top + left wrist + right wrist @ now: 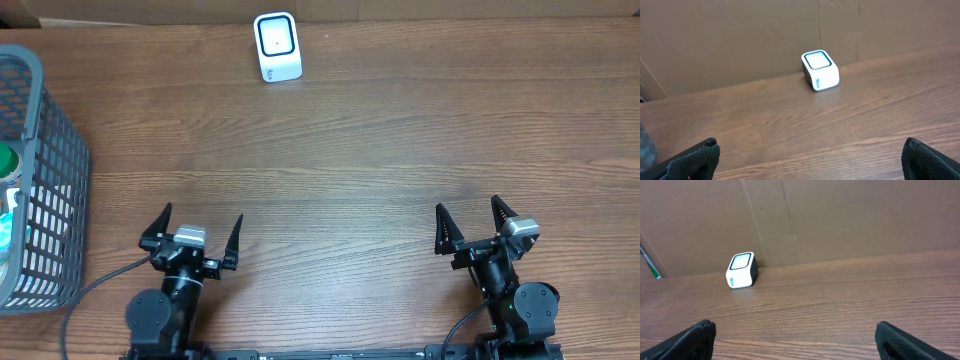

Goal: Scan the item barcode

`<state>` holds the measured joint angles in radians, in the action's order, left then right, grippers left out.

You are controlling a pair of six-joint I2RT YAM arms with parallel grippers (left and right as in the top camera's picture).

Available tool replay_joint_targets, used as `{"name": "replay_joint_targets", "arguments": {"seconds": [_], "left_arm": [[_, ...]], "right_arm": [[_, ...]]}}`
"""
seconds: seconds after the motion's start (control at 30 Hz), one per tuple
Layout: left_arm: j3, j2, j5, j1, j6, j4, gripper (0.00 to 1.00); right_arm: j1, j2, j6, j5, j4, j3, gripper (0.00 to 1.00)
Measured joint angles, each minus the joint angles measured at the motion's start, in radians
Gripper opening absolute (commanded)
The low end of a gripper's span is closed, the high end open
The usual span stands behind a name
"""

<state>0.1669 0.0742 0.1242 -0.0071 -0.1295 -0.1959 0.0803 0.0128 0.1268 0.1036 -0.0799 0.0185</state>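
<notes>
Overhead view, wooden worktop.

Barcode scanner: small white block with a dark-framed window on its face. Stands at the far edge of the worktop, left of centre, close against the brown cardboard wall behind it. Well apart from both arms. Shows in the left wrist view right of centre, and in the right wrist view towards the left.

Grey mesh basket: sits at the left edge of the worktop, partly cut off by the frame. Holds items to scan, only partly visible: a green round cap and, nearer, something teal and white. Cannot tell what these are, nor where any barcode lies.

Left fingers: at the near edge, left of centre, just right of the basket and not touching it. Spread fully wide, pointing towards the far side, holding nothing. Same in the wrist view, with dark tips at the two lower corners and bare wood between.

Right fingers: at the near edge, right of centre. Also spread fully wide and gripping nothing; tips at the lower corners of the wrist view, bare wood between.

Black cable: runs from the left gripper towards the near left corner.
</notes>
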Motion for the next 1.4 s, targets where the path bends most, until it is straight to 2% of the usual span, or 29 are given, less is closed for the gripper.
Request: {"name": "replay_joint_targets", "arguments": {"seconds": [0.13,0.3,0.57,0.73,0.83,0.97,1.1,1.23,1.4], "left_arm": [[0.159,0.117,0.010,0.000,0.003,-0.065,1.00],[0.448,0.388,0.051,0.000,0.024,-0.227,1.00],[1.138,0.940,0.117,0.000,0.080,-0.800,1.00],[1.508,1.213,0.148,0.000,0.091,-1.043,0.99],[1.587,1.306,0.161,0.000,0.097,-1.049,1.00],[1.593,1.389,0.161,0.000,0.102,-1.045,1.00],[1.607,1.415,0.104,0.025,0.166,-1.048,1.00],[1.727,1.415,0.052,0.138,0.260,-1.073,1.00],[1.875,1.409,0.012,0.398,0.420,-1.071,1.00]], "right_arm": [[0.000,0.000,0.001,0.001,0.001,0.000,1.00],[0.000,0.000,0.000,0.000,0.000,0.000,1.00],[0.000,0.000,0.001,0.000,0.000,0.000,1.00],[0.000,-0.001,0.000,0.000,0.000,0.000,1.00],[0.000,-0.001,0.000,0.000,0.000,0.000,1.00],[0.000,-0.001,0.001,0.000,0.000,0.000,1.00],[0.000,-0.001,0.000,0.000,0.000,0.000,1.00],[0.000,-0.001,0.001,0.000,0.000,0.000,1.00],[0.000,-0.001,0.000,0.000,0.000,0.000,1.00]]}}
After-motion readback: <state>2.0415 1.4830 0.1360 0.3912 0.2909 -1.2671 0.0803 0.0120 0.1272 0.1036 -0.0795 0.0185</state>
